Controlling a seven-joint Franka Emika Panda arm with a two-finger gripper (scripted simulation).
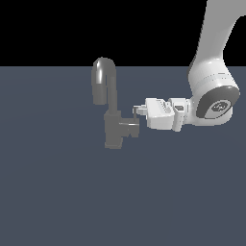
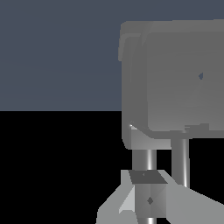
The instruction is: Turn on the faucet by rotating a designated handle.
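Small grey metal faucet (image 1: 111, 108) with tall gooseneck spout stands mid-worktop (image 1: 57, 192). Its short grey stub handle (image 1: 130, 126) juts toward the exterior view's right. White tool (image 1: 137, 111) lies level just above the stub's end, likely placed to push the lever round. Whether the jaws are apart, cannot tell. No writing visible.

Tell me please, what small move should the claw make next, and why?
Probably a short push sideways on the handle to start turning it. The claw already sits level against the handle's end beside the faucet, so no further approach seems needed. Whether it grips the handle I cannot tell.
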